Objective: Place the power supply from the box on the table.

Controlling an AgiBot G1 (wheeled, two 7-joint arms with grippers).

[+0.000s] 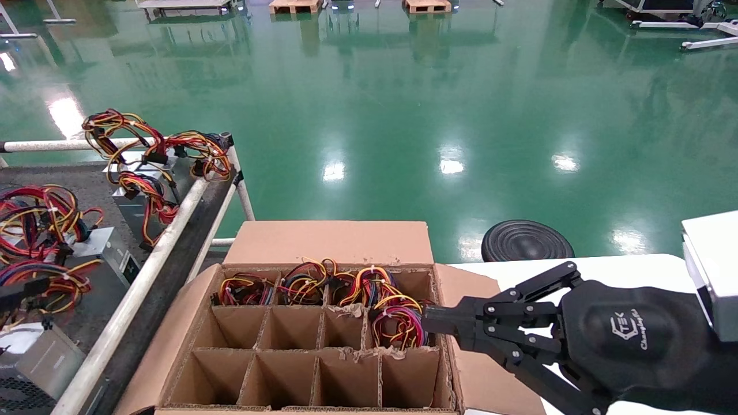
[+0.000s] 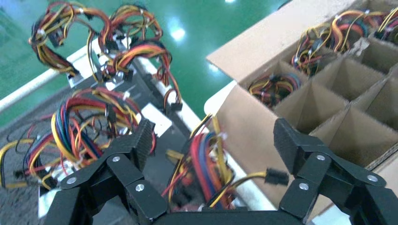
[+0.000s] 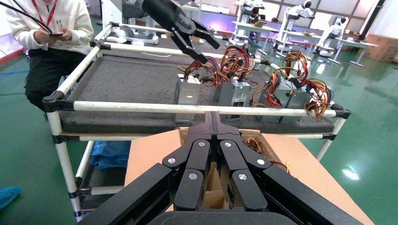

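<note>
Factory hall, green floor (image 1: 403,115), pallets (image 1: 426,6)

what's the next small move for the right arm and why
Probably open the right tool and lower it into the box cell under it. Its fingers are shut at the wire bundle of a power supply in the box, gripping nothing. The left tool is open above the table.

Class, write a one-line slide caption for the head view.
Right gripper, shut, reaches over the box toward a power supply in a right-hand cell.
</note>
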